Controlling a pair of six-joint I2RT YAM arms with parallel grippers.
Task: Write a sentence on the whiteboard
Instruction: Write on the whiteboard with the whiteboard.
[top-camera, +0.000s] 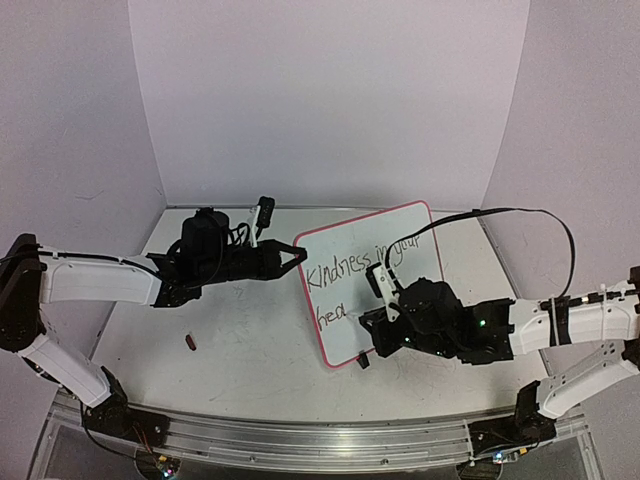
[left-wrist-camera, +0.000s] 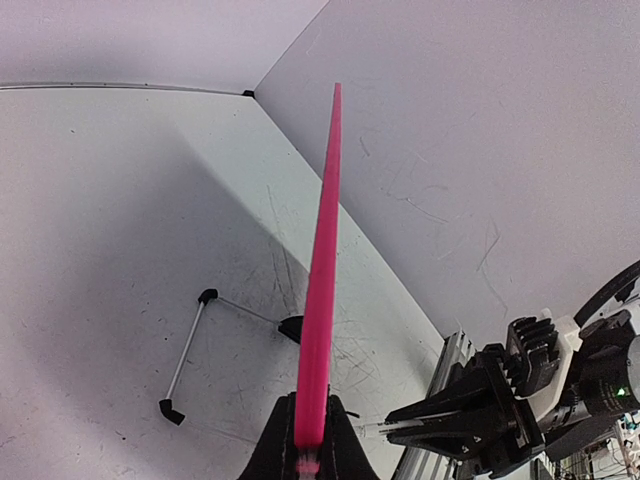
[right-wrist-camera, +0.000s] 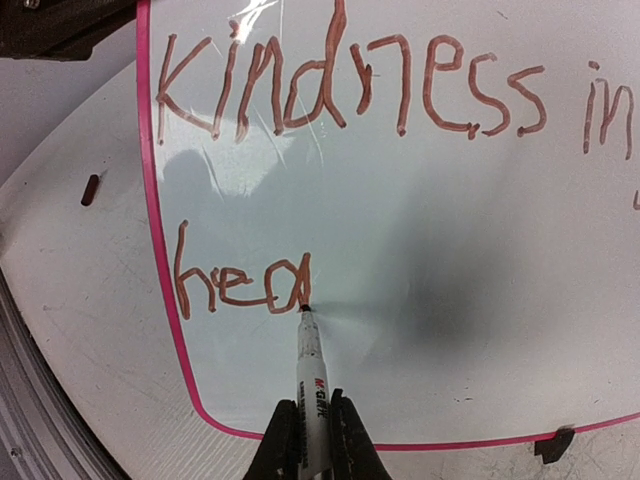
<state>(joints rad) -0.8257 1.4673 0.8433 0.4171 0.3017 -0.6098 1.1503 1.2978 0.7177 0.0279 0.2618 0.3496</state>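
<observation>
Your left gripper (top-camera: 298, 255) is clamped on the left edge of the whiteboard (top-camera: 345, 298), centre of the top view. In its wrist view you see the board edge-on, with the pink rim running straight up from between the fingers. Your right gripper (right-wrist-camera: 310, 445) is clenched around the marker (right-wrist-camera: 311, 380), bottom centre of its wrist view. The tip touches the board at the end of the "a". The sentence (right-wrist-camera: 350, 90) reads "Kindness in your" on top, "hea" below at lower left. A small dark red piece (top-camera: 191, 343) lies on the worktop (top-camera: 250, 340), lower left, apart from the board.
</observation>
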